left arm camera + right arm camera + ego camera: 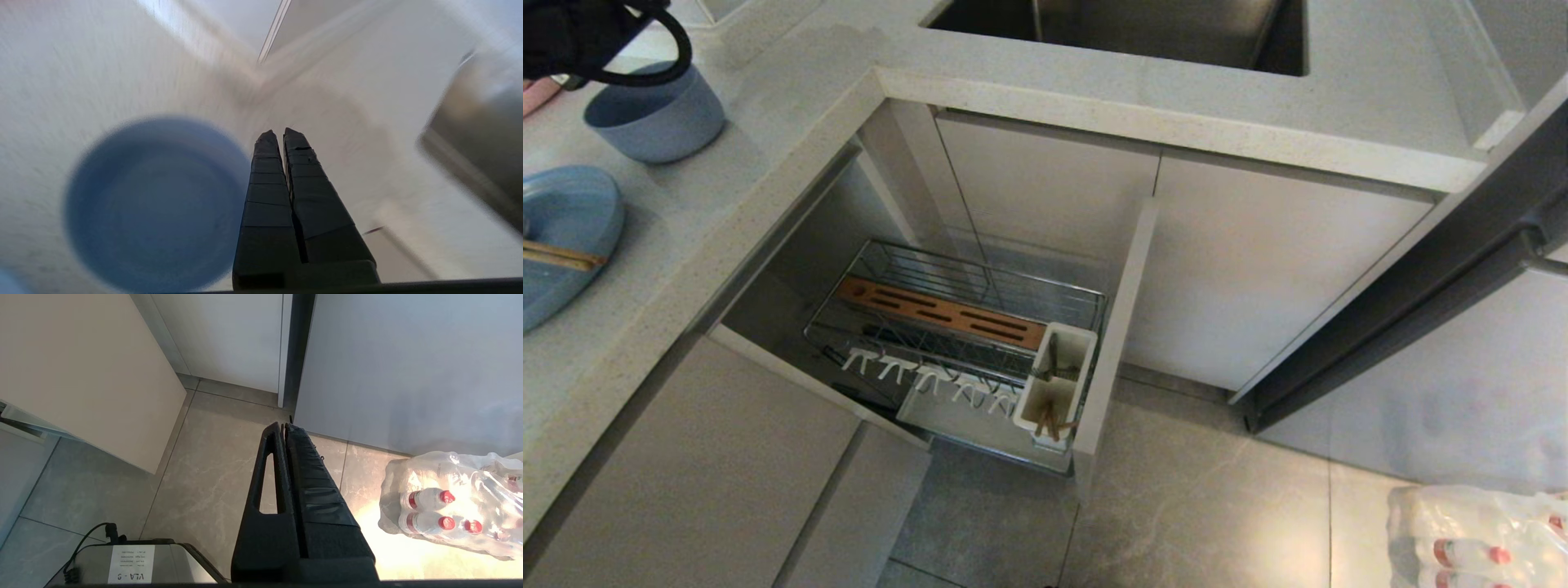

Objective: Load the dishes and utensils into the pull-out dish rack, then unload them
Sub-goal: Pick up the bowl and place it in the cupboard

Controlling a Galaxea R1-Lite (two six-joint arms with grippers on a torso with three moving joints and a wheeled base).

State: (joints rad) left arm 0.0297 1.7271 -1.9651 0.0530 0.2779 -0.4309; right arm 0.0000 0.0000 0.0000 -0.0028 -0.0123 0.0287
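Left gripper (277, 132): fingers pressed together, holding nothing, poised above the speckled countertop (792, 90) just beside the light-blue bowl (655, 118).

Right gripper (284, 425): fingers together, empty, hanging over the grey floor tiles (196, 465) near a shrink-wrapped pack of bottles (453, 506).

Light-blue plate (564, 237): on the countertop near the bowl, with wooden chopsticks (560, 256) lying across it.

Pull-out dish rack (964, 343): drawn out below the counter corner; slotted wooden strip (939, 309), white hooks (931, 380), white utensil cup (1054, 384) holding more chopsticks (1052, 423) in its nearer compartment.

Sink (1119, 28): set into the counter beyond.
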